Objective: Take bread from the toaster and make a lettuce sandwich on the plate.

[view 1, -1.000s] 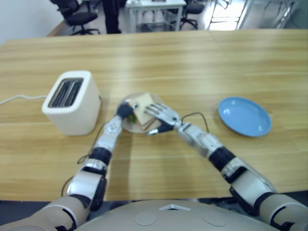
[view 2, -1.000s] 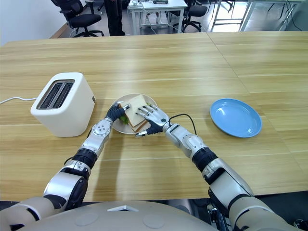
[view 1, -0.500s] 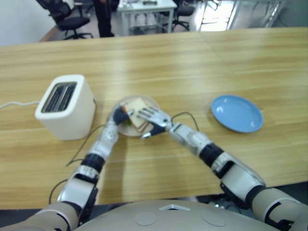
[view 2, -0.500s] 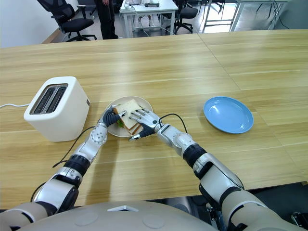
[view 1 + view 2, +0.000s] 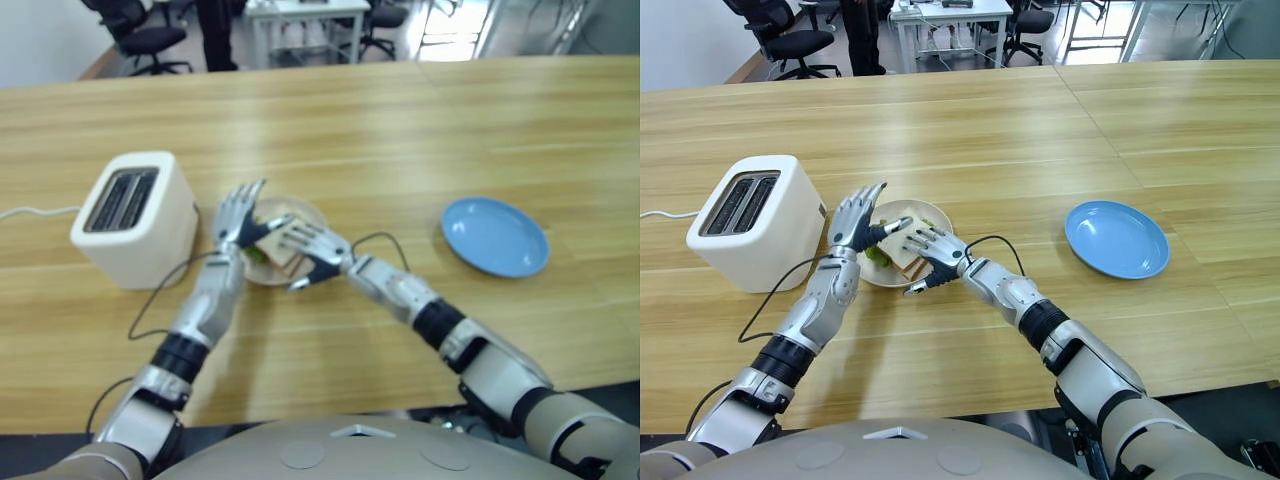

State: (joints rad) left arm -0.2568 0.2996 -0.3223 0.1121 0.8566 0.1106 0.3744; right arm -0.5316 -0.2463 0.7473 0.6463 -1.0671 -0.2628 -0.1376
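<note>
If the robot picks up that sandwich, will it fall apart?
Probably, if lifted carelessly. The sandwich is a loose stack with lettuce poking out the side, so layers may slide apart. It looks light and soft, so a hard squeeze would likely squash it. It lies flat on the plate, so it shouldn't roll.

The tabletop (image 5: 1040, 130) carries one toaster (image 5: 755, 215) with two slots, one sandwich (image 5: 902, 256) and two plates: one pale plate (image 5: 937, 213) and one blue plate (image 5: 1117, 240). There are two robot hands: the left robot hand (image 5: 855, 222) and the right robot hand (image 5: 931, 250).
</note>
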